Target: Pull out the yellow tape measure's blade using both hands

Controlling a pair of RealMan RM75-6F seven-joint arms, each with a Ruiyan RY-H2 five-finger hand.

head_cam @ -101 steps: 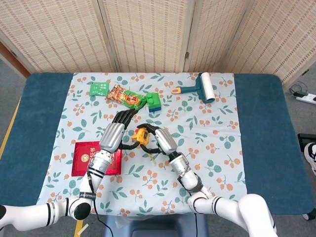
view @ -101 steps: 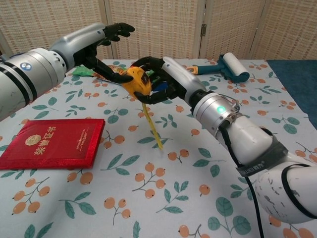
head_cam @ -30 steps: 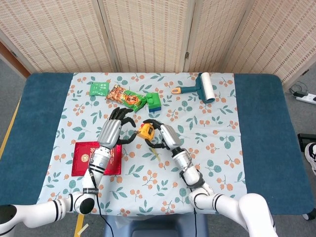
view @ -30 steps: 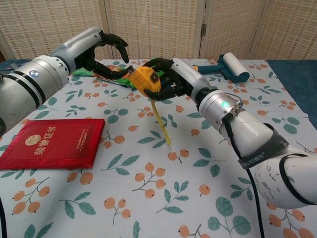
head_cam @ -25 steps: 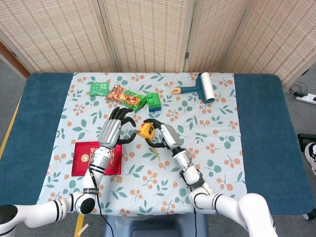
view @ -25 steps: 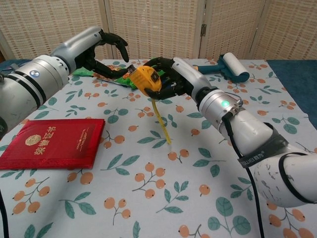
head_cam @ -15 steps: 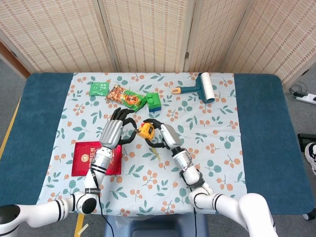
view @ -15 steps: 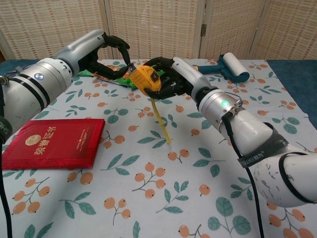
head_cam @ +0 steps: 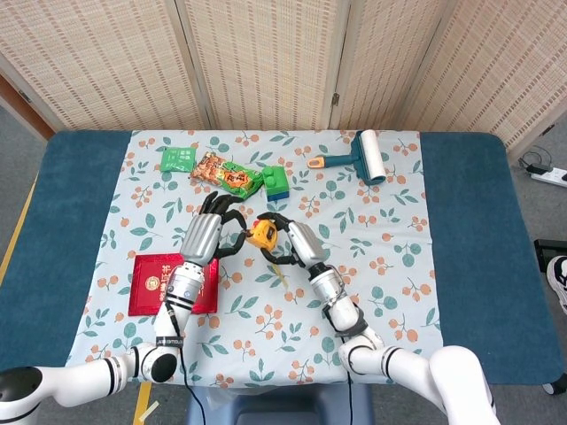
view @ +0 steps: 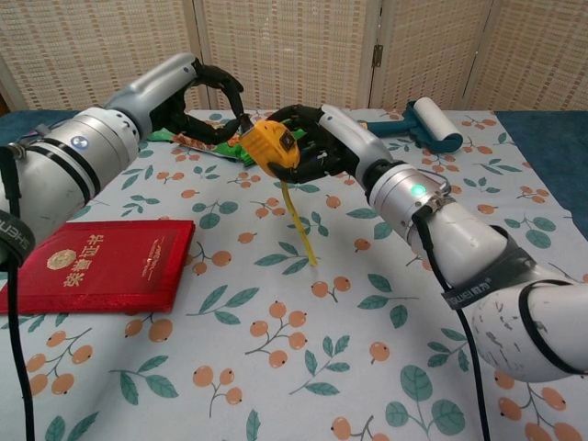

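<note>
While the right hand (view: 317,142) grips the yellow plastic tape measure (view: 271,147) above the table's middle, strap (view: 300,228) dangling, the left hand (view: 204,101) has closed in, fingertips curled beside the case, pinching the blade's end.

yellow tape measure (view: 270,149) | raised above cloth | strap (view: 300,229) hanging down

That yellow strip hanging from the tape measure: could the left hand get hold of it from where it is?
Probably yes. The strap hangs free below the tape measure that the right hand holds up, and the left hand is close beside it with nothing between.
</note>
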